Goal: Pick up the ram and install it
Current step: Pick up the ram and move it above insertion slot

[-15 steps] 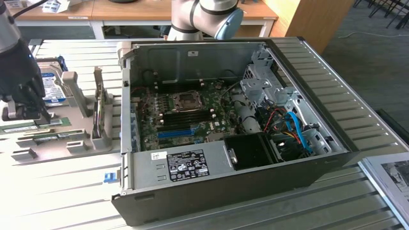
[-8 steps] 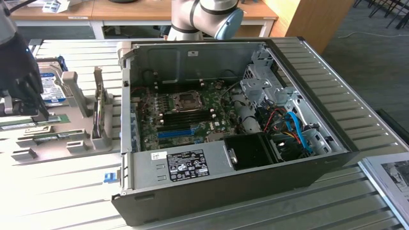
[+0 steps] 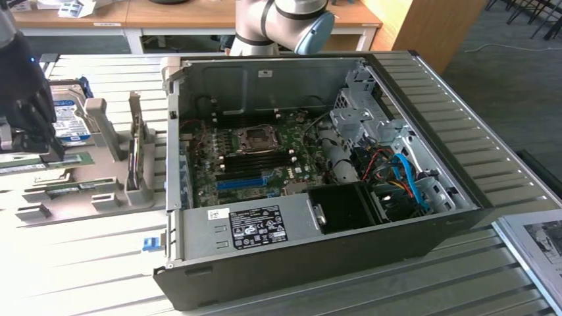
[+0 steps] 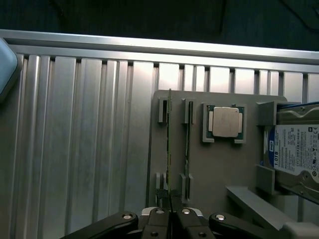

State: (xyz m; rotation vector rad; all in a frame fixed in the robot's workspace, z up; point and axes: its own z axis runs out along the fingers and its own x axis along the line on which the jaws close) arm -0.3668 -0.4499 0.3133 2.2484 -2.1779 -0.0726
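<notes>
**A:** What is the wrist view showing?

**B:** The gripper (image 4: 171,213) is reaching over a grey parts holder (image 4: 219,169), which is lying on a slatted metal table (image 4: 75,139). Its jaws are pressing together around the middle of the ram (image 4: 168,144). The ram is a thin green stick held on edge above the holder, clear of the notches. A second memory stick (image 4: 187,144) is standing just beside it. Further across the holder come a square processor (image 4: 225,122) and then a hard drive (image 4: 294,149) at the opposite side.

**A:** And the exterior view?

**B:** The holder is sitting just beside an open computer case (image 3: 290,263), on the exterior view's left of it. The gripper is hanging over the holder. The motherboard (image 3: 255,164) is lying exposed inside the case, well apart from the holder.

**A:** What could be going wrong from here?

**B:** The pinch seems to be catching the middle of the ram, but the stick could still be pivoting or slipping out. The second memory stick is standing close enough to get knocked.
</notes>
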